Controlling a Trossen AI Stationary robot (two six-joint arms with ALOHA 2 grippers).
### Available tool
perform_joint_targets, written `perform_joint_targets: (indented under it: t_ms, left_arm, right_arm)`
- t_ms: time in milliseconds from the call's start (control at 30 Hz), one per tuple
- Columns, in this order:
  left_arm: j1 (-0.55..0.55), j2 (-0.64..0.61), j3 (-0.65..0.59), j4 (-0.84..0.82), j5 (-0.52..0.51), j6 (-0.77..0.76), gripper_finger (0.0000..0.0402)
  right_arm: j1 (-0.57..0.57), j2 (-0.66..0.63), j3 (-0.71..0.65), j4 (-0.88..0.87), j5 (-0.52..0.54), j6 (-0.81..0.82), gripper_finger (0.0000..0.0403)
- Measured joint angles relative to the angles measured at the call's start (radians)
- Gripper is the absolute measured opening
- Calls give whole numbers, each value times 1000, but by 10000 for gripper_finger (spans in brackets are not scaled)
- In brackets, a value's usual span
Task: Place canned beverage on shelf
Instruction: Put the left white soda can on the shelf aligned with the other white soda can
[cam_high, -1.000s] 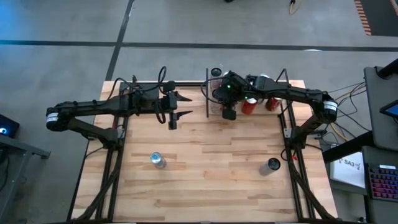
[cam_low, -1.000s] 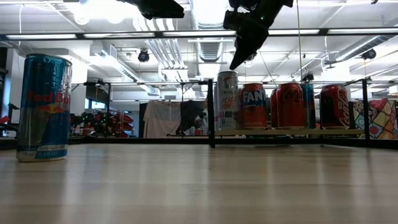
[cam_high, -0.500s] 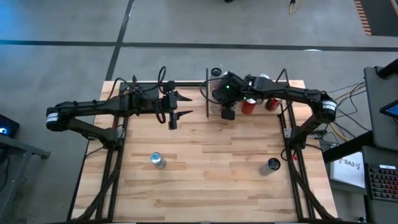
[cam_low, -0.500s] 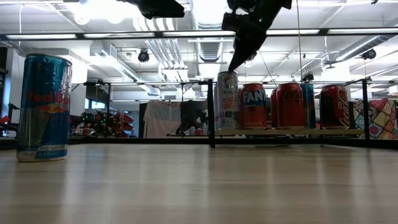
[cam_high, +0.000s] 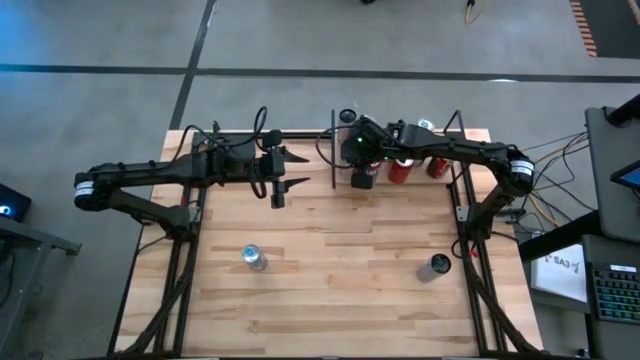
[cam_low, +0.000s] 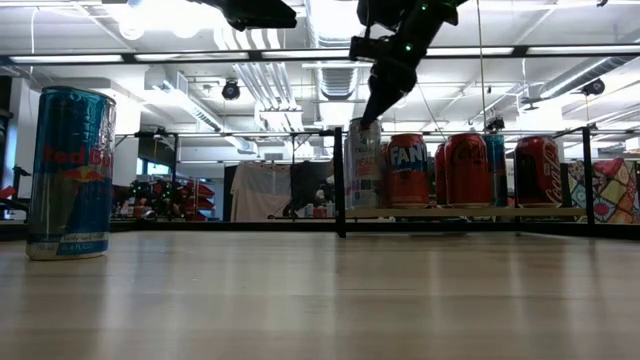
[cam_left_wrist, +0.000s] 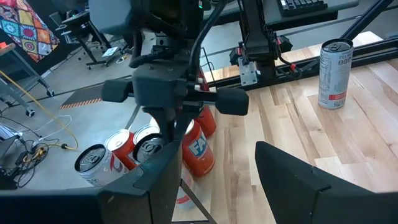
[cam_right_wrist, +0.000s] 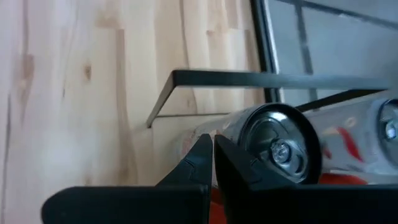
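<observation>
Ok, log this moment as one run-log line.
phase: nudging can on shelf | right gripper: jaws shut, at silver can top | shelf: several cans | left gripper: waiting mid-air, empty

- In the high view the right gripper (cam_high: 361, 178) covered part of the shelf (cam_high: 345, 130) and its cans.
- In the low view, the left arm (cam_low: 250, 12) was cut off by the top edge.
</observation>
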Motion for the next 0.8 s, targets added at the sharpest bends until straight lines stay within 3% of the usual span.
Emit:
perform_joint_targets:
  t_ms: [800]
  left_arm:
    - [0,0,0,16,0,-1,190]
  right_arm:
    - [-13,-2,0,-14,15,9,9]
